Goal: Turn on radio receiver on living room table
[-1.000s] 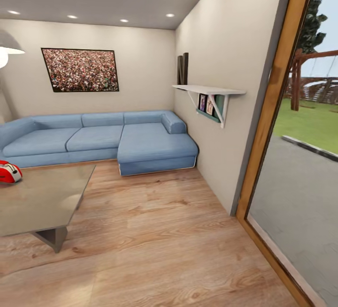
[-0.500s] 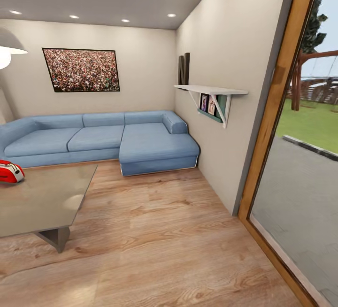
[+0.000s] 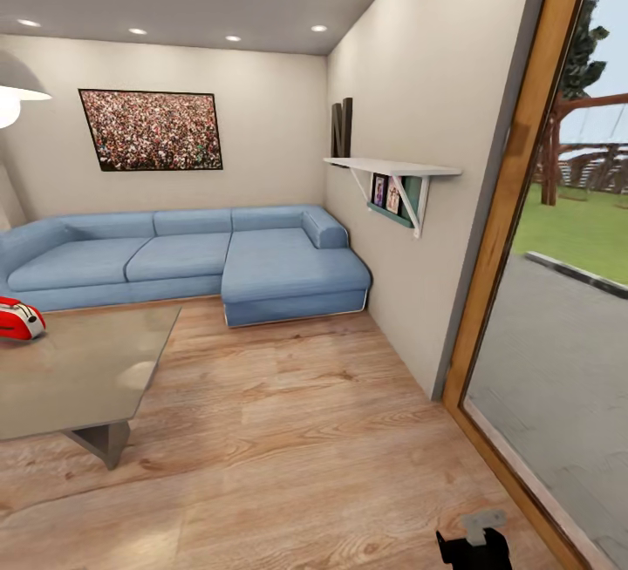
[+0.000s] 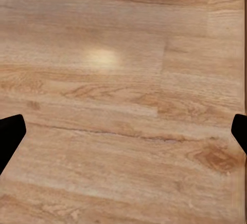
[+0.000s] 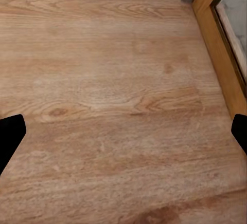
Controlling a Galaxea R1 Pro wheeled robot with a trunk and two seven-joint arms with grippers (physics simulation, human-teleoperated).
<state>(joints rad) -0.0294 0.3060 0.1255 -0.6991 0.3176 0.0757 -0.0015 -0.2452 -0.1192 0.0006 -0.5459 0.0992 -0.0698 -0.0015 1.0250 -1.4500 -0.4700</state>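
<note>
Black fingertips sit wide apart on both grippers, left [image 4: 123, 131] & right [image 5: 123, 131], nothing btwn, over plank floor [image 3: 331, 430]. Radio receiver [image 3: 17, 319] sits mid-left of frame on table [image 3: 87, 369]; robot should prob. turn left, approach squarely. Head view gives radio; wrist views give floor.

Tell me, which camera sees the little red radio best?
The head view: the radio receiver sits at the picture's left edge on the grey table, partly cut off. Both wrist views look down at wood floor instead, with open gripper fingers at their edges.
</note>
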